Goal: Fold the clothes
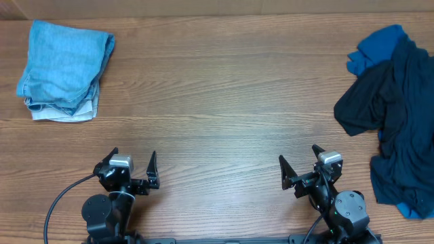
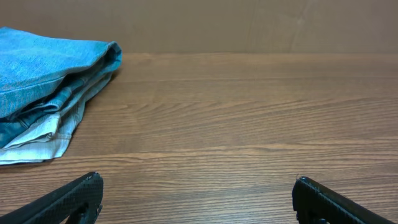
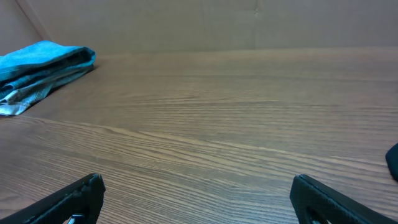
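The clothes (image 1: 400, 122) lie in a crumpled heap at the right edge of the table, mostly dark navy fabric with a bright blue garment (image 1: 376, 49) at the top. A dark corner of the heap (image 3: 393, 160) shows at the right edge of the right wrist view. My right gripper (image 1: 298, 157) stands open near the front edge, left of the heap and apart from it, with nothing between its fingers (image 3: 196, 180). My left gripper (image 1: 133, 159) is open and empty too, at the front left (image 2: 196, 180), far from the heap.
A folded stack of pale light-blue, denim-like garments (image 1: 64, 71) rests at the back left, also seen in the left wrist view (image 2: 43, 87) and the right wrist view (image 3: 43, 62). Bare wooden table (image 1: 217, 102) stretches between the stack and the heap.
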`<state>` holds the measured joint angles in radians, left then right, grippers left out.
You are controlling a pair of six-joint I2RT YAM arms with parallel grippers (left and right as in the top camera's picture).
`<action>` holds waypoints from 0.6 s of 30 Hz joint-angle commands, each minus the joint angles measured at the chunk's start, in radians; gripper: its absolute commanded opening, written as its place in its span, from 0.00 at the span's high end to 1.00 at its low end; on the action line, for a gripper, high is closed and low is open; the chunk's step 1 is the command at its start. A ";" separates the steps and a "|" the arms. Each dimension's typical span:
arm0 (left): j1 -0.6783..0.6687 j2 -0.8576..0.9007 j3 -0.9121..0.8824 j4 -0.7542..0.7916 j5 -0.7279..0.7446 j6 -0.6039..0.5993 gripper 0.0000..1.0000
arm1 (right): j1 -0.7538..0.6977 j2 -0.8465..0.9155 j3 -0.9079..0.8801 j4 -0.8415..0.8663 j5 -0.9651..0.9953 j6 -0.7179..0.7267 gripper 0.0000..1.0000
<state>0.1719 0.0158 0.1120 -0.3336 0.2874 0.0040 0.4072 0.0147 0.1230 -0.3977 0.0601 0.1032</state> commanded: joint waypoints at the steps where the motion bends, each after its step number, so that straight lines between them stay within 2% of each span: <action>1: 0.006 -0.005 -0.010 0.002 -0.008 0.019 0.00 | -0.003 -0.012 -0.006 0.003 0.014 -0.003 0.00; 13: 0.006 -0.005 -0.010 0.002 -0.008 0.019 0.00 | -0.003 -0.012 -0.006 0.005 0.014 -0.002 0.00; 18: 0.006 -0.005 -0.010 0.002 -0.009 0.019 0.00 | -0.004 -0.011 0.007 0.058 0.034 0.133 0.00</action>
<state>0.1719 0.0158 0.1120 -0.3336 0.2874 0.0040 0.4072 0.0147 0.1223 -0.3519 0.0631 0.1761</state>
